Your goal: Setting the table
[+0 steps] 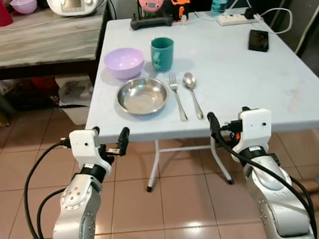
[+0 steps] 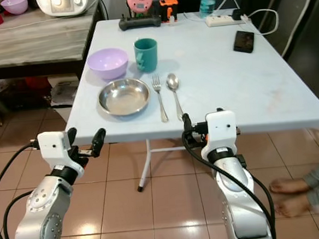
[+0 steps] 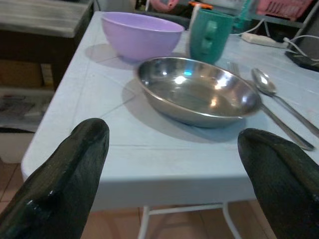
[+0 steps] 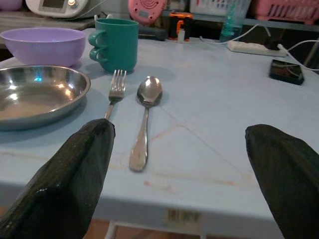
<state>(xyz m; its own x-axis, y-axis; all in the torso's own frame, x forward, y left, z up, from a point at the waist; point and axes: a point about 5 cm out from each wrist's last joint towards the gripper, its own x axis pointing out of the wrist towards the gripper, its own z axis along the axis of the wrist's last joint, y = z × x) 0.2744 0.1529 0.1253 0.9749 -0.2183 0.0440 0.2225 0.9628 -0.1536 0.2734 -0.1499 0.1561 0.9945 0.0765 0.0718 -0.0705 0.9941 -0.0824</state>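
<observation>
In the left eye view the counter (image 1: 244, 81) carries a full place setting: the steel plate (image 1: 142, 95) near the front edge, the purple bowl (image 1: 123, 62) at 11 o'clock from it, the green mug (image 1: 162, 53) at 1 o'clock, and the fork (image 1: 177, 97) and spoon (image 1: 192, 93) lying side by side at 3 o'clock of the plate. The left claw (image 1: 110, 138) hangs just in front of the edge, released and empty; the right claw (image 1: 226, 127) hangs there too, but its second finger is hidden behind the wrist block here. The right eye view gives the same layout, and a phone (image 2: 244, 41) and a power strip (image 2: 223, 20) lie far back at 1 o'clock. In the left wrist view the plate sits straight ahead between the two spread fingers (image 3: 65, 174), so a forward push may knock its rim and slide it into the bowl or mug. In the right wrist view the fingers (image 4: 75, 174) stand wide apart and hold nothing, with the spoon and fork just ahead; I judge that a low reach could strike the counter edge, or sweep the thin cutlery out of line or off the edge.
</observation>
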